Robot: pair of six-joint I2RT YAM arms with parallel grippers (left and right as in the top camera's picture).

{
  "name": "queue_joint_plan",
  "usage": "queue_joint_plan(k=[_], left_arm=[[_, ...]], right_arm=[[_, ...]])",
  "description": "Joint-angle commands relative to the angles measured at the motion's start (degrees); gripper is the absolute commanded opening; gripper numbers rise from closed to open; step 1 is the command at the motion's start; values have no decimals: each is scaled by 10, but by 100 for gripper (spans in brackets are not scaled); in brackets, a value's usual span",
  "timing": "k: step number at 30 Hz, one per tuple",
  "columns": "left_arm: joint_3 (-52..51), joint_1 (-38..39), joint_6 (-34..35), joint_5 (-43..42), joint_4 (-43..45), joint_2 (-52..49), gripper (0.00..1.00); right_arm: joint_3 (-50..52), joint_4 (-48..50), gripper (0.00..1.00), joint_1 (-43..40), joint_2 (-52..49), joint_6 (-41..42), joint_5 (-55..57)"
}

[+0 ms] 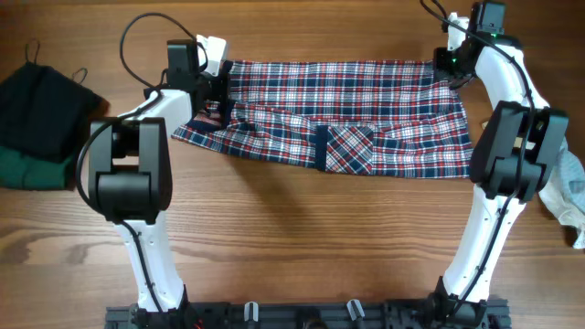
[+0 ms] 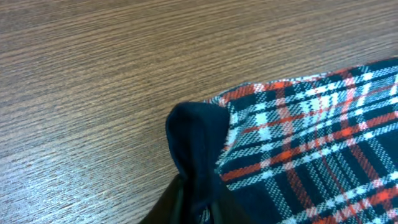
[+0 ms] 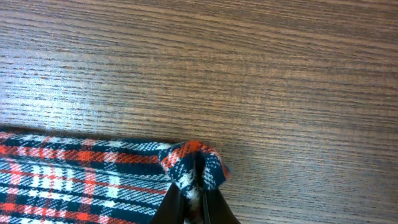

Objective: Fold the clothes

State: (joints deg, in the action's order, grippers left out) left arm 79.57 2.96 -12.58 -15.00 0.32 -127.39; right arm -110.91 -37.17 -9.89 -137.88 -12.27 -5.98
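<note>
Table: brown wood-grain top, matte; carries everything.
Plaid shirt: mid-back of the table, btwn the two arms, spread wide L to R and lying flat. Red/navy/white check, soft woven cloth. Far edge straight, near edge wavy.
Left arm: black + white, bulky. Overhead it covers the shirt's left end, so that corner is hard to make out there.
Right arm: same build; hides the shirt's right end overhead.
Black pile: left side of the table, well apart from the shirt. Soft, crumpled, w/ thin loops on top.
Green cloth: touching the black pile on its near side, partly under it; cut off by the frame edge.
Pale cloth: right edge, just beside the right arm. Whitish-blue, rumpled, cut off by the frame; can't tell what it is.
Pocket: squarish patch near the shirt's near edge, navy trim, check set on the diagonal.
Cable: thin black loop over bare table behind the left arm.
Left gripper: jaws closed on the shirt's navy trim, which bulges up as a rounded fold. Fingers only dark slivers at the frame bottom.
Right gripper: jaws pinched tight on the shirt's far right corner; plaid bunched into a small knob.
</note>
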Motion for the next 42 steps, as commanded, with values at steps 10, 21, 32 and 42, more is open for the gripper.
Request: queue_joint_plan(k=[10, 21, 32, 42], left_arm=[[15, 1, 2, -6, -53, 105, 4], [15, 1, 1, -6, -140, 152, 4], [14, 1, 1, -6, -200, 155, 25], [14, 1, -6, -4, -213, 152, 33]], right_arm=[[4, -28, 4, 6, 59, 2, -5], [3, -194, 4, 6, 99, -2, -5], [4, -290, 4, 7, 165, -40, -60], [4, -373, 4, 7, 165, -10, -99]])
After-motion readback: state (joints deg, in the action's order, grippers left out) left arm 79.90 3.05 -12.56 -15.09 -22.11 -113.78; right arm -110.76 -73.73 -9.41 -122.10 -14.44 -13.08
